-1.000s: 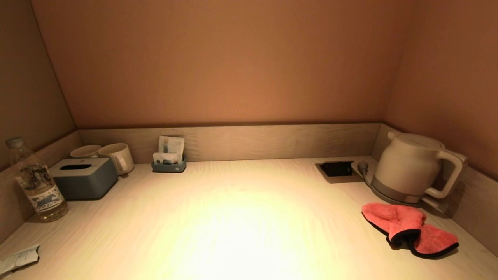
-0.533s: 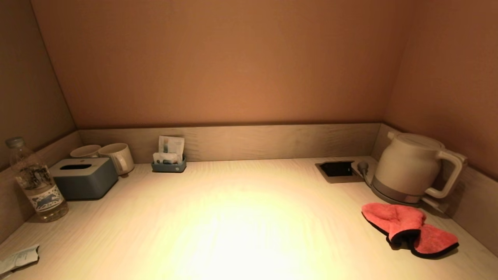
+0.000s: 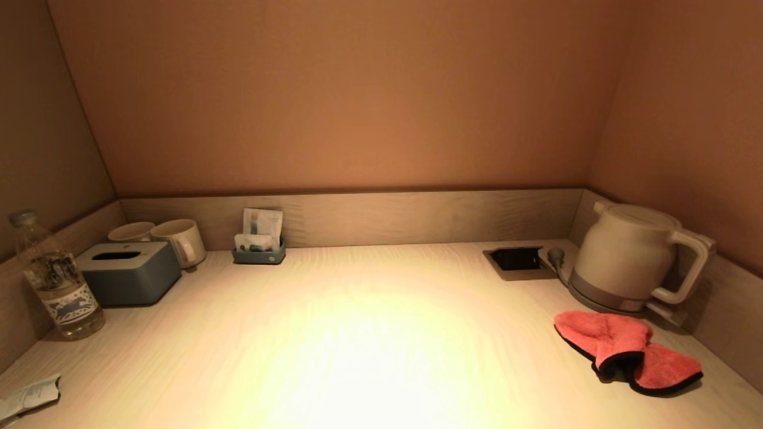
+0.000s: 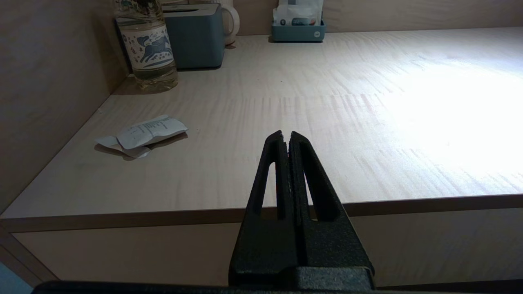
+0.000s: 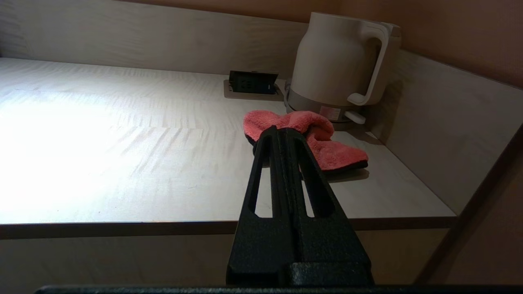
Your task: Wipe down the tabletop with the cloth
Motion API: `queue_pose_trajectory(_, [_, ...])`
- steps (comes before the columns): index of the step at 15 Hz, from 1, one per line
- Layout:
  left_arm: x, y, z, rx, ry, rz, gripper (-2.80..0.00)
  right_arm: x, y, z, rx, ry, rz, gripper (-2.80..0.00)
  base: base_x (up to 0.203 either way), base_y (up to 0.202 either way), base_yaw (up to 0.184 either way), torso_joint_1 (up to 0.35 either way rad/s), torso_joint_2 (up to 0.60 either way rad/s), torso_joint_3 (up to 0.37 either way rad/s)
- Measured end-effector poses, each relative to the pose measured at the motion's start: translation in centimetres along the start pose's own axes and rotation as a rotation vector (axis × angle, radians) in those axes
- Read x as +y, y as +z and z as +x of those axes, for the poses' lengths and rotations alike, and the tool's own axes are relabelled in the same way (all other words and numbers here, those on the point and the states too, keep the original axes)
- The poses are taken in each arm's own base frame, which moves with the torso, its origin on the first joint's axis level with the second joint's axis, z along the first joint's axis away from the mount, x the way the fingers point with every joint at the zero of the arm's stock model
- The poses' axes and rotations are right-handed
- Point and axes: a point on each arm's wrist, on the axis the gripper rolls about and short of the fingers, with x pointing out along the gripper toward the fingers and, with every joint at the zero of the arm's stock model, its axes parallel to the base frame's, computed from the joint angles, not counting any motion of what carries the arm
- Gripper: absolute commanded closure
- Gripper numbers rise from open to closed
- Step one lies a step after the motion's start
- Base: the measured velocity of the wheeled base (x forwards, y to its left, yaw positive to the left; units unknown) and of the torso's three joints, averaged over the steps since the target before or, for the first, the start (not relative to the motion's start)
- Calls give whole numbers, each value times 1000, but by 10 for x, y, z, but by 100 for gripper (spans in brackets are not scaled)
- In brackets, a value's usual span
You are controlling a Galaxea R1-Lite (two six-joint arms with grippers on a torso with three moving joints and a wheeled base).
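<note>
A crumpled red cloth [image 3: 626, 348] with a black edge lies on the light wooden tabletop [image 3: 369, 333] at the right, just in front of the kettle; it also shows in the right wrist view [image 5: 322, 143]. My right gripper [image 5: 281, 130] is shut and empty, held before the table's front edge and pointing toward the cloth. My left gripper [image 4: 285, 134] is shut and empty, held before the front edge at the left. Neither gripper shows in the head view.
A white kettle [image 3: 632, 259] stands at the back right beside a recessed socket [image 3: 517, 260]. At the left are a water bottle [image 3: 56, 277], a grey tissue box [image 3: 128, 273], two mugs [image 3: 179, 239], a sachet holder [image 3: 259, 238] and a crumpled paper [image 3: 30, 396].
</note>
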Motion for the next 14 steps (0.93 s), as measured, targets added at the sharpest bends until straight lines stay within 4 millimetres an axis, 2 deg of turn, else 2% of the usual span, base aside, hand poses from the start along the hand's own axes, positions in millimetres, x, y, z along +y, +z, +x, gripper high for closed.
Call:
queue_pose_trajectory(9, [0, 0, 0, -1, 2, 0, 0, 3, -13, -1, 125, 72, 69, 0, 0, 0, 0, 0, 0, 0])
queue_pose_trajectory(14, [0, 0, 0, -1, 0, 0, 0, 3, -15, -1, 139, 70, 73, 0, 0, 0, 0, 0, 0, 0])
